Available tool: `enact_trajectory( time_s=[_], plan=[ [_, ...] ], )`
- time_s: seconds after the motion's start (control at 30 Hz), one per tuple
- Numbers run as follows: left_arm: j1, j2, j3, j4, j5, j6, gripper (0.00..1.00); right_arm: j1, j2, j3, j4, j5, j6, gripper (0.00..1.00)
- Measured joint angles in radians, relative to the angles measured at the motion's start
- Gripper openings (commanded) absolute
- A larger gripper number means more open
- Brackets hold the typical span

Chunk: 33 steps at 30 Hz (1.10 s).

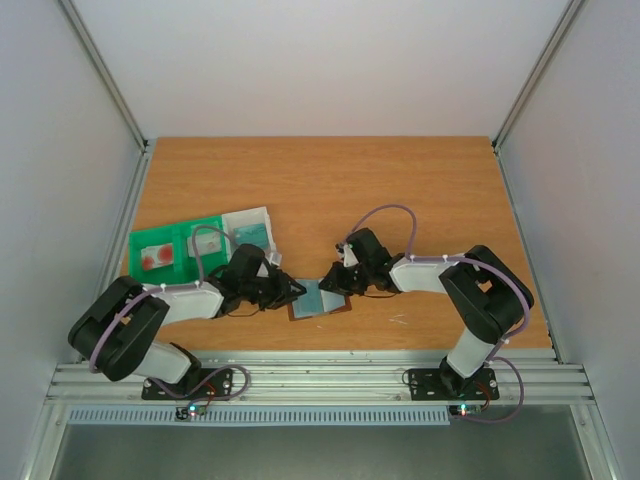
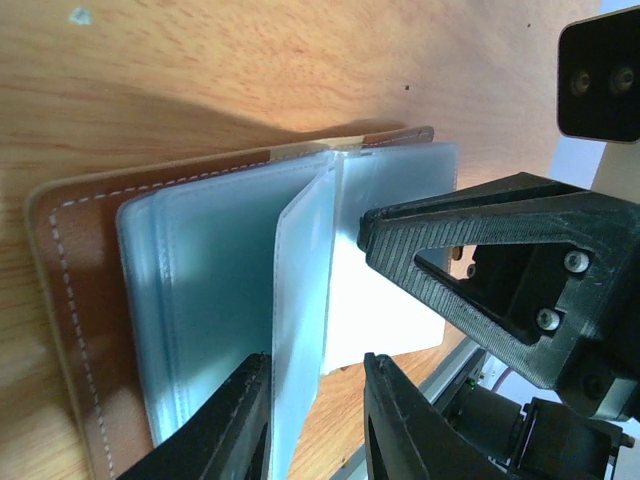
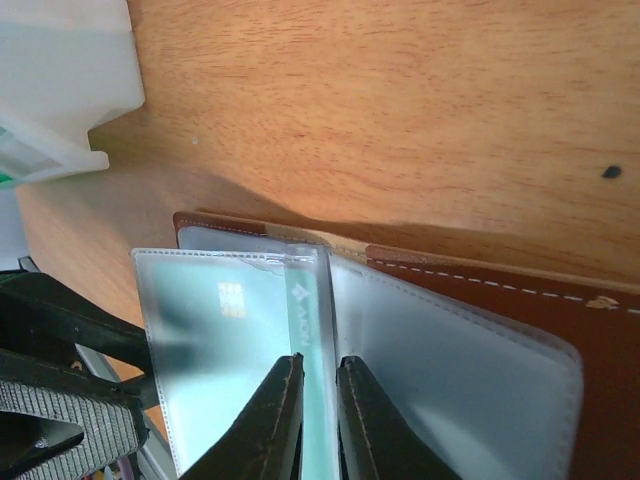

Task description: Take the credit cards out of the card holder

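Observation:
The brown leather card holder (image 1: 322,300) lies open on the table between both grippers, its clear sleeves facing up (image 2: 80,300) (image 3: 520,300). One sleeve leaf (image 2: 300,290) stands up from the spine. My left gripper (image 1: 292,292) is open (image 2: 317,360) and straddles that leaf, which touches only one finger. My right gripper (image 1: 338,284) is shut (image 3: 320,360) on the same leaf, which shows teal-green with a white logo. A teal-green card (image 3: 215,330) with a chip lies in a flat sleeve. A white card (image 2: 385,320) lies in a sleeve under a right finger (image 2: 480,205).
A green and clear plastic compartment tray (image 1: 200,245) stands on the table left of the wallet; its pale corner shows in the right wrist view (image 3: 60,90). The metal rail at the table's front edge (image 1: 330,375) runs a short way in front of the wallet.

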Motion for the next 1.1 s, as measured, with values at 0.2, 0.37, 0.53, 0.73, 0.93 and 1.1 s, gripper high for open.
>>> enact_trajectory(
  time_s=[0.2,0.37,0.53,0.73,0.93,1.1],
  plan=[
    [-0.001,0.018,0.0,0.044,0.008,-0.019,0.26,-0.001,0.001,-0.001,0.001,-0.019,0.0,0.08],
    [-0.001,0.016,0.006,0.053,0.014,-0.023,0.26,-0.001,0.018,-0.001,-0.004,-0.024,0.0,0.07],
    [-0.017,0.015,0.02,0.054,0.016,-0.026,0.27,-0.001,0.018,-0.001,-0.02,-0.023,-0.001,0.07],
    [-0.053,0.019,0.071,0.053,0.014,-0.026,0.27,-0.001,0.018,-0.001,-0.026,-0.023,-0.001,0.07],
    [-0.072,0.023,0.089,0.053,0.002,-0.025,0.26,-0.001,-0.005,-0.009,-0.048,0.003,0.0,0.08],
    [-0.074,0.058,0.089,0.055,-0.004,-0.026,0.26,-0.001,-0.077,-0.02,-0.093,0.048,-0.001,0.1]
  ],
)
